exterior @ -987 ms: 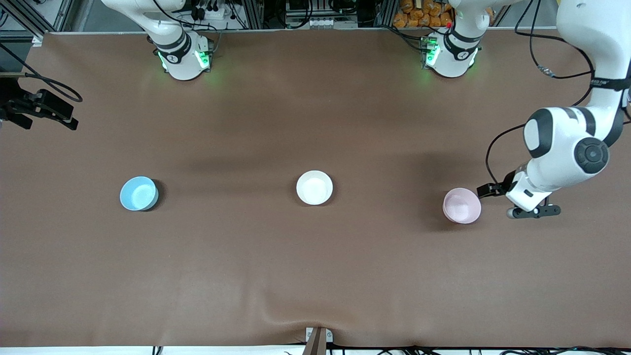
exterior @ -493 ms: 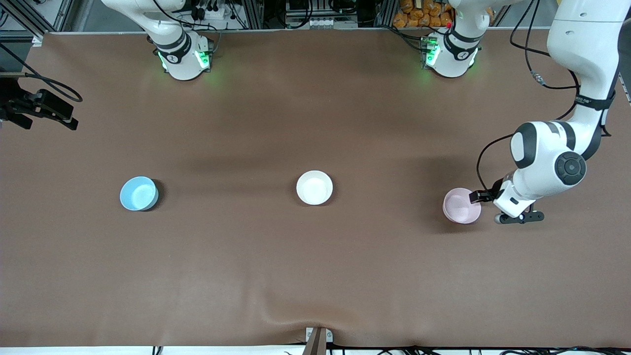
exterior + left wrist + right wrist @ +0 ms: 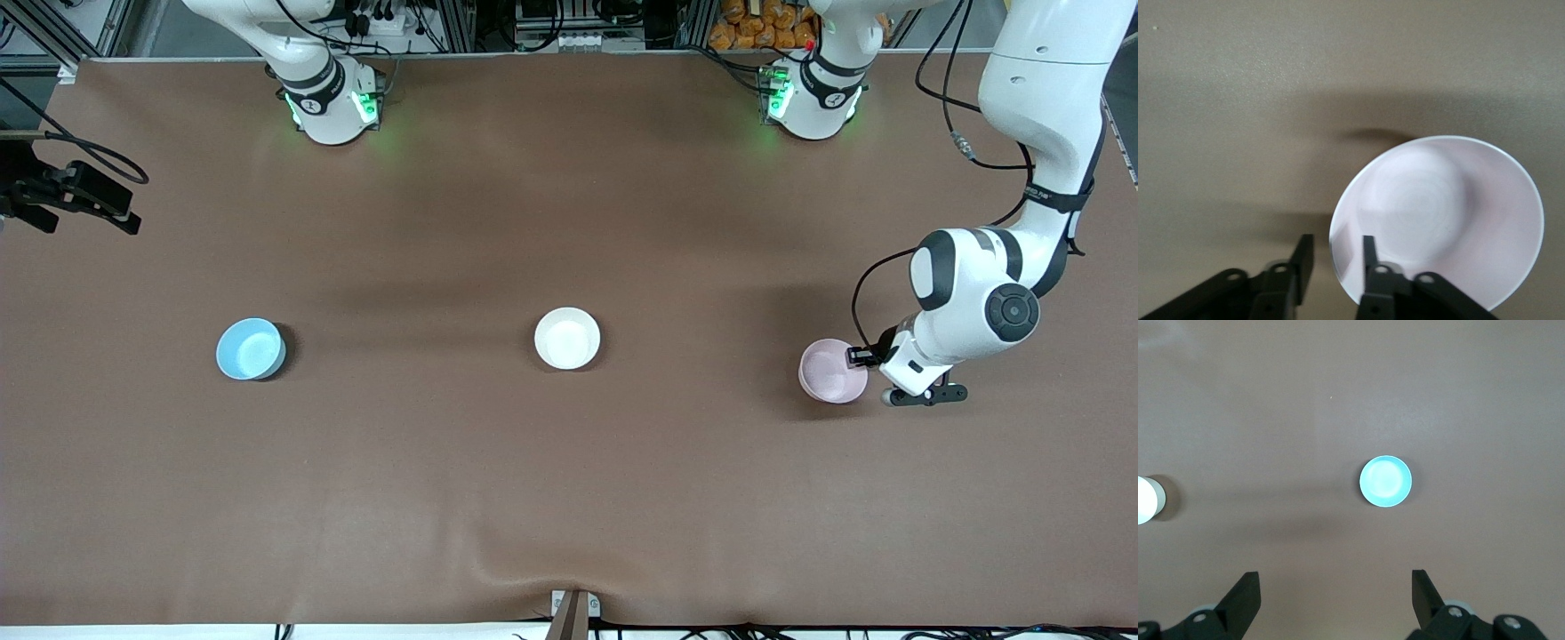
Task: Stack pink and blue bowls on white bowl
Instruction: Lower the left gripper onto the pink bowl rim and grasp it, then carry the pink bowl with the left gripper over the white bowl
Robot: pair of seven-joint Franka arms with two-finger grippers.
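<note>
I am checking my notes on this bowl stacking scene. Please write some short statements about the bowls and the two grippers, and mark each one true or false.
1. The left gripper has one of its fingers inside the pink bowl and the other outside its rim. True.
2. The blue bowl already sits in the white bowl. False: it stands alone on the table, toward the right arm's end.
3. The right gripper is open, over the blue bowl. True.
4. The white bowl holds another bowl. False: it holds nothing.
5. The pink bowl lies upside down. False: it stands upright.
</note>
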